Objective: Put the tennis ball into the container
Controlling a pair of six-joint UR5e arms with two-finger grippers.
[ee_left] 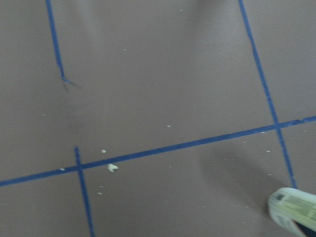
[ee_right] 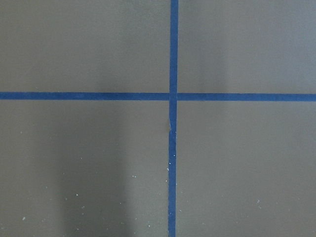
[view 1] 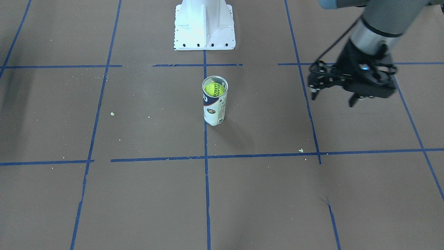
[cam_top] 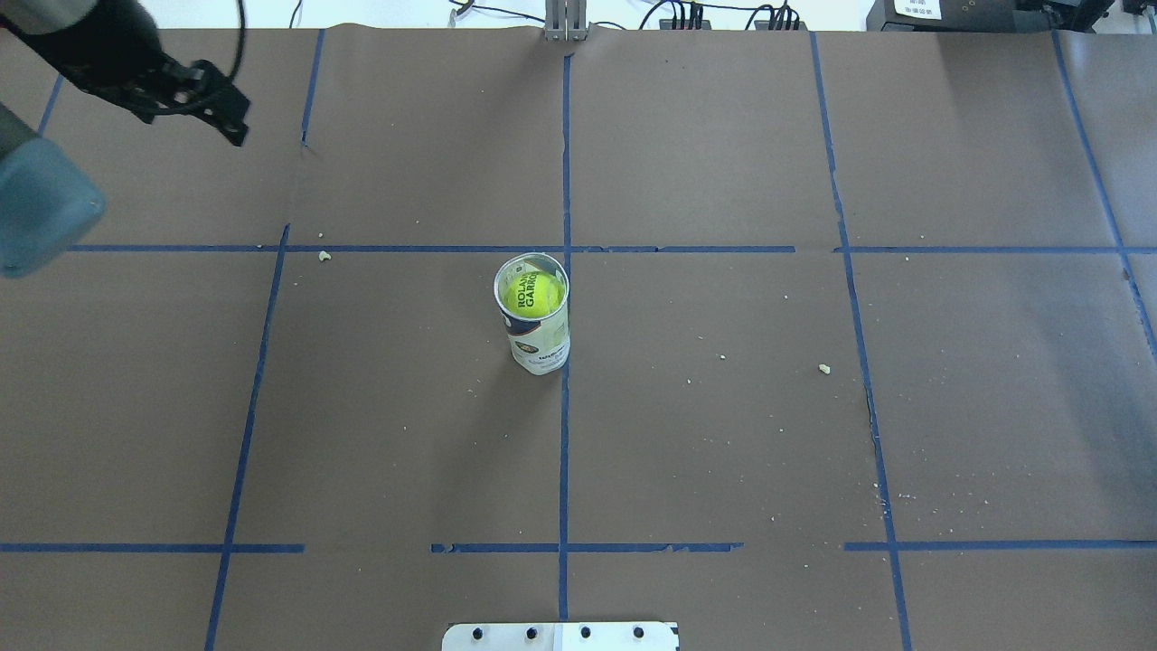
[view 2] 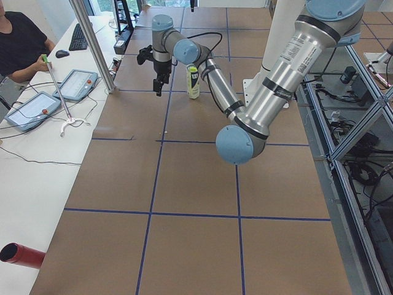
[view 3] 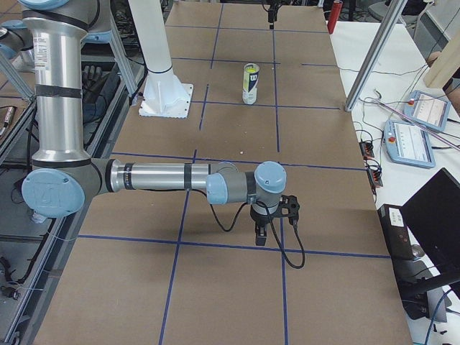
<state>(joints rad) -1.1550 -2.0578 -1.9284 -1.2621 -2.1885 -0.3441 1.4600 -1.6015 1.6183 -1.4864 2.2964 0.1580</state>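
Observation:
The see-through container (view 1: 215, 104) stands upright at the table's middle, and the yellow-green tennis ball (view 1: 214, 89) sits inside it near the open top. The overhead view shows the same: the ball (cam_top: 533, 295) lies within the container (cam_top: 540, 344). My left gripper (view 1: 333, 99) hangs open and empty above the table, well off to the container's side, at the far left in the overhead view (cam_top: 221, 113). The left wrist view catches only the container's base (ee_left: 295, 211). My right gripper (view 3: 269, 230) shows only in the exterior right view, low over the table; it is open.
The white robot base (view 1: 204, 31) stands behind the container. Blue tape lines and small crumbs (view 1: 300, 150) mark the brown paper. A side bench holds tablets (view 2: 77, 84), with an operator (view 2: 18, 43) seated there. A red cylinder (view 2: 21, 255) lies at that bench's near end.

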